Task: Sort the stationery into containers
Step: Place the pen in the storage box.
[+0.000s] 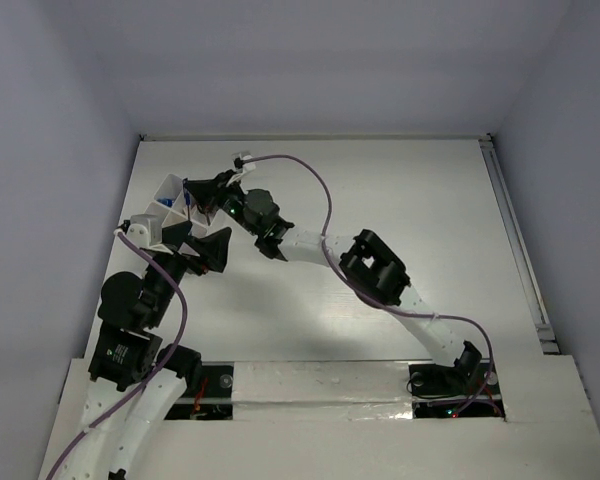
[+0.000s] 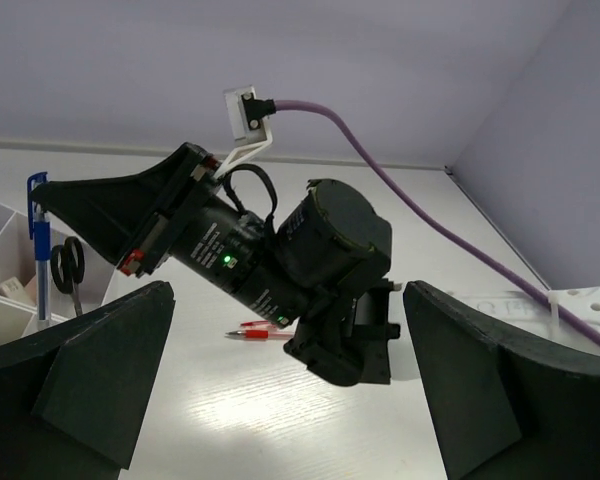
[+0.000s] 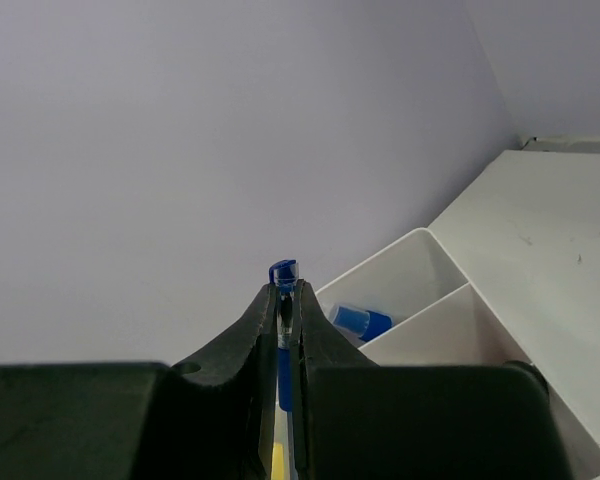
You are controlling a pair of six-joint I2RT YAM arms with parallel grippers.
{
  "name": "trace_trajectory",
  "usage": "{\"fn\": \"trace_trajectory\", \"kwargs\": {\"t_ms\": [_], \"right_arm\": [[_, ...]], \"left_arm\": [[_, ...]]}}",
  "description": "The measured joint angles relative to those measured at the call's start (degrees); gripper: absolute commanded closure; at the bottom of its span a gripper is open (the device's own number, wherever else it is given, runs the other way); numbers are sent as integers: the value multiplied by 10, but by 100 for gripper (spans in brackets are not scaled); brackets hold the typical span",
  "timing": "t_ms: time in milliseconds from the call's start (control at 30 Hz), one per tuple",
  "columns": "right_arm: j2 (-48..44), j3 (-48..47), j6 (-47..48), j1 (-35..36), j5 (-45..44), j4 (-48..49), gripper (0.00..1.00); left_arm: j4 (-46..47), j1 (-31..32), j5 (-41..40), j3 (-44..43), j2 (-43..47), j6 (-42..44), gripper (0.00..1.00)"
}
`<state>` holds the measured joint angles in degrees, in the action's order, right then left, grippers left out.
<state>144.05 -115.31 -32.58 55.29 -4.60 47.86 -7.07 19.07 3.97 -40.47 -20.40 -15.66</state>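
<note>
Clamping its jaws tight on the blue pen (image 3: 283, 272), the right gripper (image 3: 285, 300) is holding it upright, cap end up, at the organiser box (image 3: 405, 270), while the left gripper (image 2: 290, 395) is hanging with its jaws wide open.

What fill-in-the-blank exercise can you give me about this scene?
1. The right hand is ___ on the blue pen.
2. The left hand, which holds nothing, is ___.
3. The thin red pen lies on the ___, not in a container.

Missing words: shut; open; table.
</note>
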Motion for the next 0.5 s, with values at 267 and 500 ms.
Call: {"fn": "trace_trajectory", "kwargs": {"t_ms": [267,500], "right_arm": [[30,-26,40,22,-42,-9,100],[32,10,62,29,-57,2,100]], "left_arm": [[7,0,1,0,0,2,1],[10,0,2,4,0,2,1]]}}
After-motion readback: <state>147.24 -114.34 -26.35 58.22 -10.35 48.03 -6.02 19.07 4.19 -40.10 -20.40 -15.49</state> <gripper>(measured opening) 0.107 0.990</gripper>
